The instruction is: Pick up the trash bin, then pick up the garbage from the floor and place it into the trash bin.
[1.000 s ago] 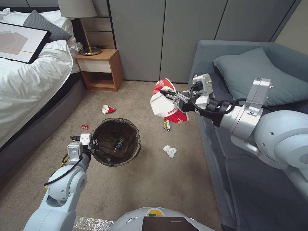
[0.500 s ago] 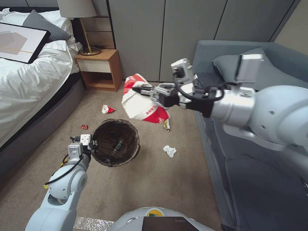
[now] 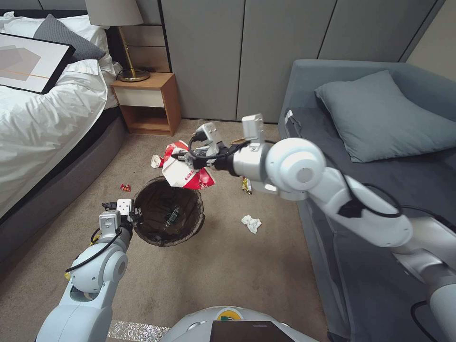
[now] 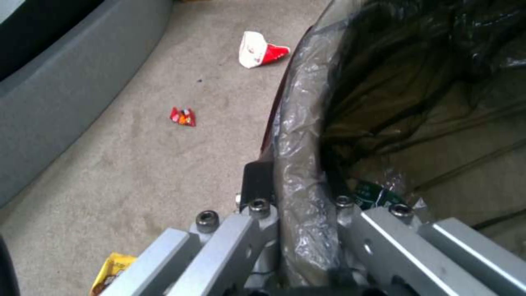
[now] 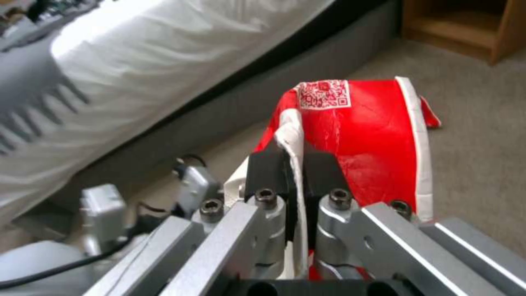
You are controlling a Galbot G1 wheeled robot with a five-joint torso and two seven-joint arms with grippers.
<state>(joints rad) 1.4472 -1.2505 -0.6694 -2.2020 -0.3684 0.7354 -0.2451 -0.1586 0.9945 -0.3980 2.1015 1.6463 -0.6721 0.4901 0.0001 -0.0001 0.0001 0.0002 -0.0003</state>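
The crushed paper cup (image 3: 183, 168), clamped in the right gripper (image 3: 183, 156), has been carried from beside the sofa (image 3: 361, 223) to just above the trash bin (image 3: 168, 217), whose rim is pinched by the left gripper (image 3: 134, 216). Release is judged imminent.

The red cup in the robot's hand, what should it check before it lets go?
1. Right gripper pinching the red-and-white cup: ok.
2. Left gripper clamped on the trash bin rim: ok.
3. Cup over the bin's mouth: cannot tell; it seems to hang at the far edge.
4. Bin opening clear: ok.
5. Litter left on the floor, like the tissue: not ok yet.
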